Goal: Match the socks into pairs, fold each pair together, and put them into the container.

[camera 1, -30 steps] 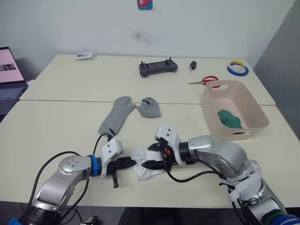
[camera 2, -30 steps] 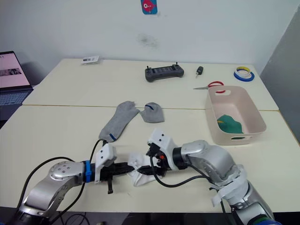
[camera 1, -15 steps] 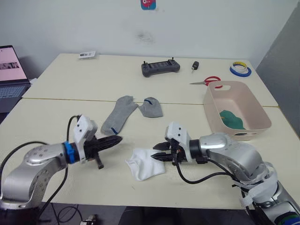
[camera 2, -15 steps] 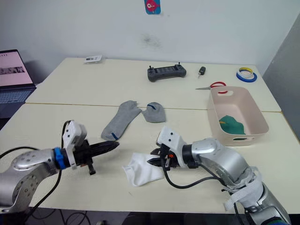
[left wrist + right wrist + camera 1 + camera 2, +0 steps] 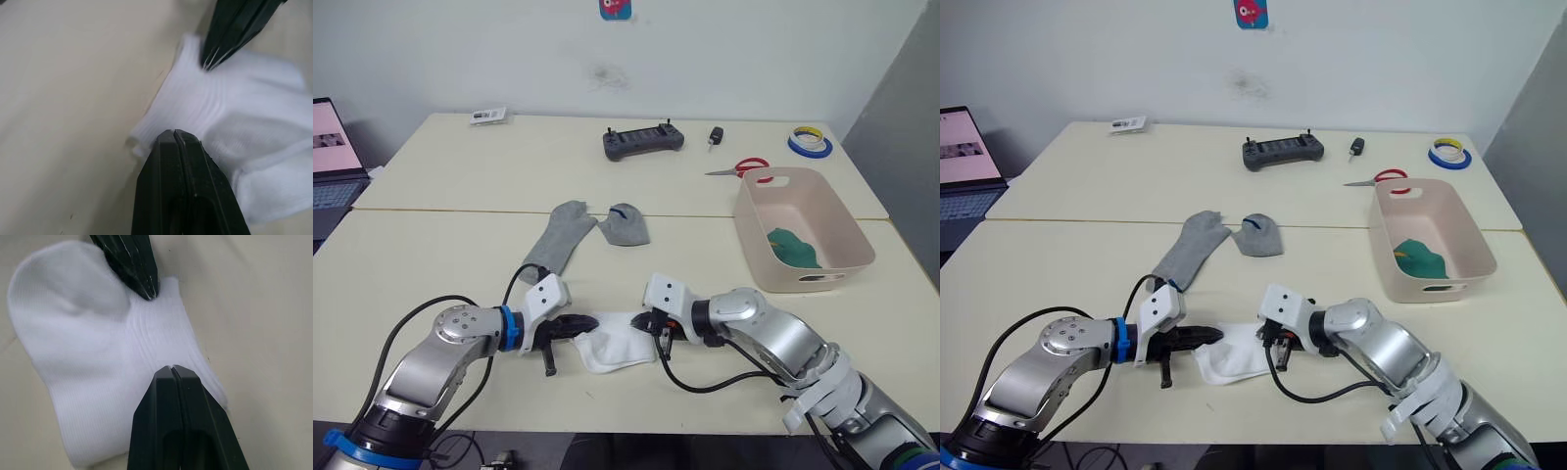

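A white sock (image 5: 615,345) lies flat near the table's front edge, also seen close up (image 5: 73,342). My left gripper (image 5: 588,325) is shut, its tip resting on the sock's ribbed cuff (image 5: 195,105). My right gripper (image 5: 647,323) is shut too and meets the same cuff from the opposite side. No cloth shows between either pair of fingers. Two grey socks lie further back: a long one (image 5: 554,241) and a folded one (image 5: 625,227) with a blue mark. The pale pink container (image 5: 753,233) stands at the right with a green sock (image 5: 794,249) inside.
On the far half of the table lie a black controller (image 5: 643,142), a small black object (image 5: 715,137), red-handled scissors (image 5: 745,168), tape rolls (image 5: 810,143) and a card (image 5: 489,116). A laptop (image 5: 331,157) sits at the far left.
My left gripper swung out to the left, then came back to the sock's cuff. My right gripper shut and moved onto the cuff. The sock now lies flatter.
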Robot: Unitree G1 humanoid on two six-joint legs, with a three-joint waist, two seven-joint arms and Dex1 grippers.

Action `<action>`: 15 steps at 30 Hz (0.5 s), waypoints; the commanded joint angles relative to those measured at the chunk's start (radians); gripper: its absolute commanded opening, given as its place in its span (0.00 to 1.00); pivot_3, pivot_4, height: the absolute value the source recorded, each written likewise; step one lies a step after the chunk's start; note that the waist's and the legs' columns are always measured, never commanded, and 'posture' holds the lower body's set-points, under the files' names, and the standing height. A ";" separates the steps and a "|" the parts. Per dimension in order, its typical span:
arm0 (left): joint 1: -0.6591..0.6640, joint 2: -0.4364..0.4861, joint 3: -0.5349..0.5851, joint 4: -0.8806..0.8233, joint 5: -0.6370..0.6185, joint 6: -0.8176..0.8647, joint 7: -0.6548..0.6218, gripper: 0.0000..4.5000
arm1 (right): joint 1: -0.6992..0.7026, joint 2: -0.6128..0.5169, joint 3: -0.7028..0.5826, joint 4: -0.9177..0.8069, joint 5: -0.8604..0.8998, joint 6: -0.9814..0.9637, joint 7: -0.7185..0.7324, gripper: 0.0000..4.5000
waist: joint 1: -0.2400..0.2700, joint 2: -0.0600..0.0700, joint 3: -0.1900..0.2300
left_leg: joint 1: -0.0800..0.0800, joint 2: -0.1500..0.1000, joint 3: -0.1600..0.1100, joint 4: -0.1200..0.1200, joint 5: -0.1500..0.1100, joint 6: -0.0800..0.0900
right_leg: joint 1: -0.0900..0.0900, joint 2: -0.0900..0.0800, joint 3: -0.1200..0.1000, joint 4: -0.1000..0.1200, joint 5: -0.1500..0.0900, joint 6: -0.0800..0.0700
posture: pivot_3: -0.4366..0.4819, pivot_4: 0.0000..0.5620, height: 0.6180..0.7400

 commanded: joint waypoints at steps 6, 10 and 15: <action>-0.004 0.042 0.118 -0.194 -0.160 0.072 -0.066 0.00 | 0.048 -0.022 -0.125 -0.156 0.117 -0.032 0.113 0.00 | 0.000 -0.001 0.001 | -0.001 0.000 -0.001 0.000 0.000 0.000 | 0.000 0.000 0.000 0.000 0.000 0.000 | 0.48 0.27 0.97; 0.004 0.084 0.091 -0.243 -0.165 0.093 -0.106 0.00 | 0.048 -0.008 -0.064 -0.153 0.092 -0.048 0.130 0.00 | 0.000 -0.001 0.001 | 0.000 0.000 -0.001 0.000 0.000 0.000 | 0.000 0.000 0.000 0.000 0.000 0.000 | 0.48 0.27 0.97; 0.047 0.105 0.027 -0.163 -0.054 0.000 -0.135 0.00 | 0.043 0.006 0.018 -0.091 0.027 -0.072 0.134 0.00 | 0.000 0.000 0.001 | 0.000 0.000 0.000 0.000 0.000 0.000 | 0.000 0.001 0.000 0.000 0.000 0.000 | 0.48 0.27 0.97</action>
